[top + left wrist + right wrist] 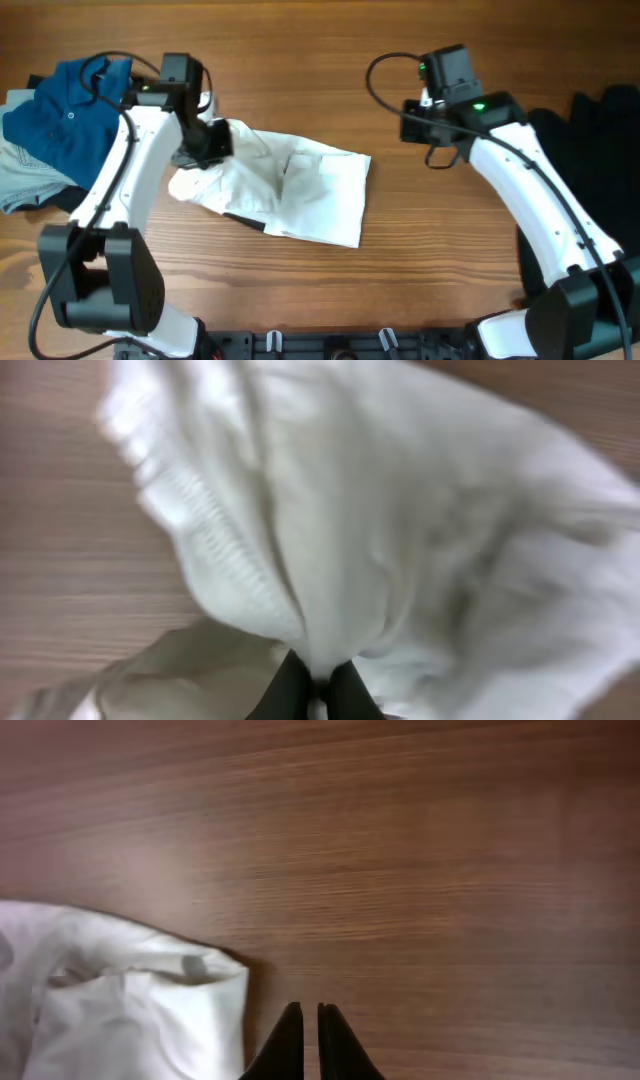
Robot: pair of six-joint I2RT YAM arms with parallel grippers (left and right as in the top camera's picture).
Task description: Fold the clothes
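1. Nearest the arm bases: bare brown wood-grain table, with no garment on this strip.
2. Mid-table, left of centre: large white thin-fabric short-sleeved shirt, lying as a rumpled, roughly four-sided slab of overlapping layers. Looks part-folded, judging by the doubled cloth and the fairly straight right edge. Shows a thin dark strip poking out at the near edge, possibly print, too small to tell.
3. At the shirt's left end: left gripper, fingers pinched together on a bunch of white cloth, plain in the left wrist view. Holds that end gathered and raised off the wood rather than flat.
4. Right of the shirt, apart from it: right gripper, fingers drawn together with only a sliver between and nothing in them. Hovers over bare wood, with the shirt's right corner just beside it, to the left in the right wrist view.
5. Farther back, at the left edge: dark blue polo shirt on top of a pale grey garment, both folded. At the far right edge: black garment heap, unfolded.
6. Judgement on progress: roughly midway on the white shirt.
   - Done: body brought in to a compact shape.
   - Left: laying the gathered left end flat, smoothing the wrinkles, and probably one more fold to square it up.
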